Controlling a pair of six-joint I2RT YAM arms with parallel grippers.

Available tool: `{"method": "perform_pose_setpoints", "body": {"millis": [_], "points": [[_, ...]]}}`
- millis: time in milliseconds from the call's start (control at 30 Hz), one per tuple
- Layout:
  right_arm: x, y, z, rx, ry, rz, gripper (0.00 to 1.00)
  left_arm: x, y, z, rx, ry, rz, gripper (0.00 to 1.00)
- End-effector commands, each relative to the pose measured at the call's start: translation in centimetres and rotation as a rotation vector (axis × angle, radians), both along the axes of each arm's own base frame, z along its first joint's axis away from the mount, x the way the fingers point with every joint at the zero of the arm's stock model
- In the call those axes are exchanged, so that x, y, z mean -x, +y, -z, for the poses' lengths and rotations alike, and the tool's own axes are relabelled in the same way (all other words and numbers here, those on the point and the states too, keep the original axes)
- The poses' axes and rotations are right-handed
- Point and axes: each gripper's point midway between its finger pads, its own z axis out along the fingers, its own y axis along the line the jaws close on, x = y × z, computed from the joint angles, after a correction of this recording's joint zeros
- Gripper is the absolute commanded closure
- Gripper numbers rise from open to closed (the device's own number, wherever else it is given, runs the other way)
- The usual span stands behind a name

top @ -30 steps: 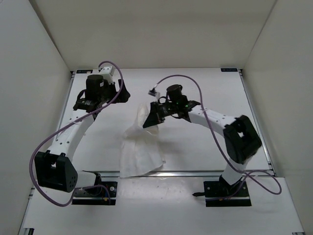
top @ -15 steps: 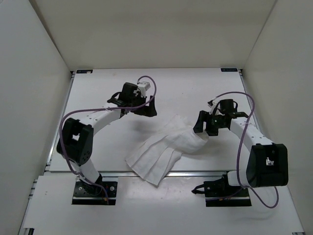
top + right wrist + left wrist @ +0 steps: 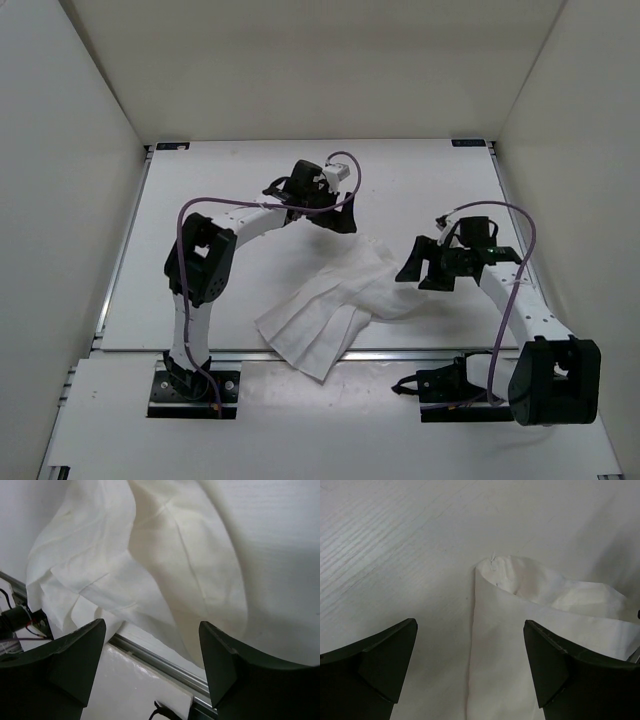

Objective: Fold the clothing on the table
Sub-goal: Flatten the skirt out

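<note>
White, thin pleated fabric clothing (image 3: 335, 305) lies diagonally on the white matte table (image 3: 200, 200), its fanned hem overhanging the near edge at centre, its narrow end bunched right of centre. Just beside that bunched end the right gripper (image 3: 416, 272) hovers, jaws apart and empty, probably positioned to take the rumpled side. Farther back, the left gripper (image 3: 342, 220) hangs wide open over the clothing's far corner, apparently aligned to pinch it for a fold.

White pleated garment (image 3: 335, 305): one; worktop (image 3: 420, 180): one. Claws: two, the left claw (image 3: 338, 216) and the right claw (image 3: 421, 268). Purple cables (image 3: 500, 208): two in all.
</note>
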Motion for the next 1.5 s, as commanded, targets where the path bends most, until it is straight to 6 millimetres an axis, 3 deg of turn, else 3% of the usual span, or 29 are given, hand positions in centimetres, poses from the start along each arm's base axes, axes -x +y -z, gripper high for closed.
{"method": "perform_pose_setpoints", "body": {"millis": [0,167,267,333,400,467,567,633,700,733,833,900,967,1200,1300,1400,1467], "points": [[2.1,1.6,1.4,-0.025,0.092,-0.015,0.28,1.0,-2.2,-0.6,0.017,-0.008,0.098,0.01],[3.8,0.9,3.7,0.042,0.179,-0.008,0.32,2.7,-3.2,0.4,0.007,0.015,0.166,0.03],[3.6,0.4,4.2,0.057,0.183,0.000,0.42,3.5,-3.5,0.9,-0.023,0.003,0.198,0.06],[3.1,0.4,4.3,0.049,0.178,-0.004,0.63,3.6,-3.7,1.7,-0.043,0.016,0.208,0.09],[2.2,0.6,4.2,0.048,0.171,-0.020,0.79,4.0,-4.1,1.7,-0.032,0.031,0.228,0.18],[1.4,1.0,4.0,0.053,0.151,-0.045,0.98,4.4,-4.6,1.5,-0.007,0.037,0.239,0.36],[-0.6,1.3,2.9,0.058,0.102,-0.075,1.00,4.5,-4.8,1.5,0.003,0.039,0.245,0.53],[-1.8,1.1,2.2,0.060,0.080,-0.077,1.00,4.3,-5.1,1.4,0.006,0.040,0.240,0.58],[-3.7,0.8,0.7,0.064,0.023,-0.076,1.00,4.2,-5.1,1.7,0.001,0.045,0.229,0.56],[-4.6,0.6,-0.6,0.063,-0.013,-0.075,1.00,4.1,-4.7,2.3,-0.012,0.059,0.218,0.41],[-6.1,0.0,-2.7,0.059,-0.072,-0.086,1.00,3.3,-4.3,1.8,-0.039,0.028,0.183,0.11],[-6.2,-0.2,-3.4,0.056,-0.087,-0.087,1.00,2.9,-3.9,2.0,-0.041,0.020,0.169,0.01],[-5.6,0.2,-3.2,0.059,-0.074,-0.108,1.00,2.0,-3.9,1.3,-0.022,-0.001,0.145,0.02],[-3.7,0.9,-2.0,0.045,-0.049,-0.137,1.00,2.5,-5.6,4.0,-0.049,0.042,0.148,0.02],[-3.5,1.0,-1.8,0.042,-0.051,-0.139,1.00,3.0,-6.2,4.3,-0.037,0.048,0.154,0.14],[-4.0,0.8,-2.2,0.034,-0.073,-0.131,1.00,2.7,-6.2,4.3,-0.020,0.070,0.144,0.42],[-4.4,0.5,-2.6,0.035,-0.090,-0.129,1.00,2.5,-6.1,4.3,-0.015,0.082,0.137,0.75]]}}
